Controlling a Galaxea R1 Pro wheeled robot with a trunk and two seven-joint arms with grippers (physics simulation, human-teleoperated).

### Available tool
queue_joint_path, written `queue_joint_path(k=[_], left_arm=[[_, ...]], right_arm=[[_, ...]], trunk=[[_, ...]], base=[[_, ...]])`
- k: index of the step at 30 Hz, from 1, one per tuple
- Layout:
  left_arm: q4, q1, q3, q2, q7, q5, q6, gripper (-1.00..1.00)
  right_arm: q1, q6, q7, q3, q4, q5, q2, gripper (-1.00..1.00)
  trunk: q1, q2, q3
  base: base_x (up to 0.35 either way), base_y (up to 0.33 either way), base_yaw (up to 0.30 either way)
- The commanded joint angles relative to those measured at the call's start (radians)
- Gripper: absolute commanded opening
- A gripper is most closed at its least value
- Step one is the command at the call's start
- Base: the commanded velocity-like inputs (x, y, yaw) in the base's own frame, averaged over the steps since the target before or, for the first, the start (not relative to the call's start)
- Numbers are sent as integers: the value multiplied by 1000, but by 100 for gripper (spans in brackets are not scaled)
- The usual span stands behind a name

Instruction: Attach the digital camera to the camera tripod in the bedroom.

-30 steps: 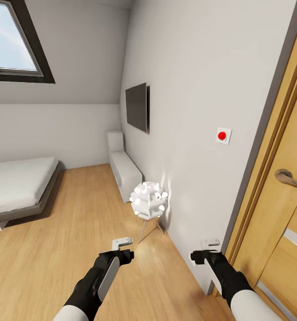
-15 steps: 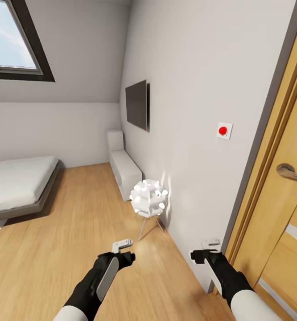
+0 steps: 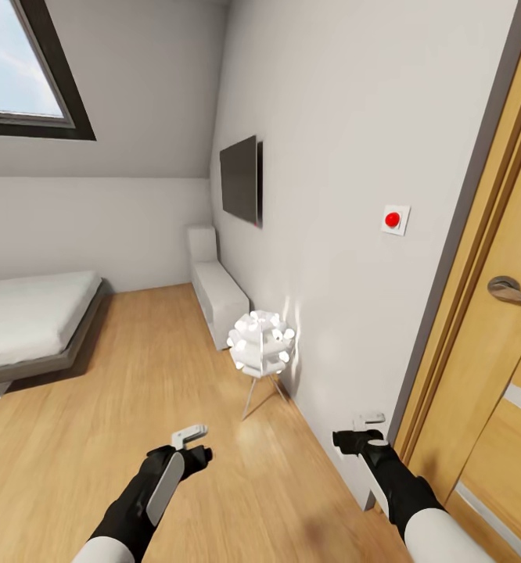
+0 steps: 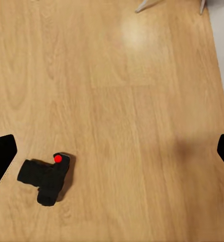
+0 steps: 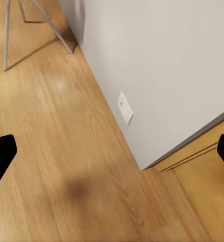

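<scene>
Left wrist view: the digital camera point(image 4: 47, 179) is seen lying on the wood floor point(image 4: 132, 101), between and beyond the wide-parted fingertips point(image 4: 1, 156) of the left gripper point(image 3: 190, 435), which is probably held low so the camera can be reached. The right gripper point(image 3: 368, 423) is likewise held empty with its fingers apart, near the wall point(image 3: 346, 156) by the door point(image 3: 495, 352). Farther off a white lamp point(image 3: 260, 346), a bench point(image 3: 217, 293) and the bed point(image 3: 34, 320) are seen.
</scene>
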Motion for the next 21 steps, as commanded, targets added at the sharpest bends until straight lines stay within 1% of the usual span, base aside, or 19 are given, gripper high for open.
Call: queue_joint_path(k=[1, 2, 4, 5, 11, 21], left_arm=[[-2, 0, 0, 2, 15, 10, 2, 100], [-3, 0, 2, 3, 21, 10, 2, 100], [0, 0, 5, 5, 53, 9, 2, 100], [-3, 0, 7, 5, 88, 9, 2, 100], [-6, 0, 7, 6, 108, 12, -1, 100], [-6, 0, 6, 5, 113, 12, -5, 100]], right_arm=[[0, 6, -1, 0, -2, 6, 0, 100], [0, 5, -1, 0, -1, 6, 0, 100], [0, 4, -1, 0, 0, 5, 1, 100], [0, 4, 0, 0, 1, 3, 1, 100], [0, 5, 1, 0, 2, 4, 1, 100], [0, 8, 2, 0, 1, 6, 1, 100]], trunk=[[4, -8, -4], [8, -15, -7], [15, -29, -14], [19, -36, -17], [42, -78, -36], [81, -148, -67]], base=[[0, 0, 0], [0, 0, 0], [0, 0, 0], [0, 0, 0], [0, 0, 0], [0, 0, 0]])
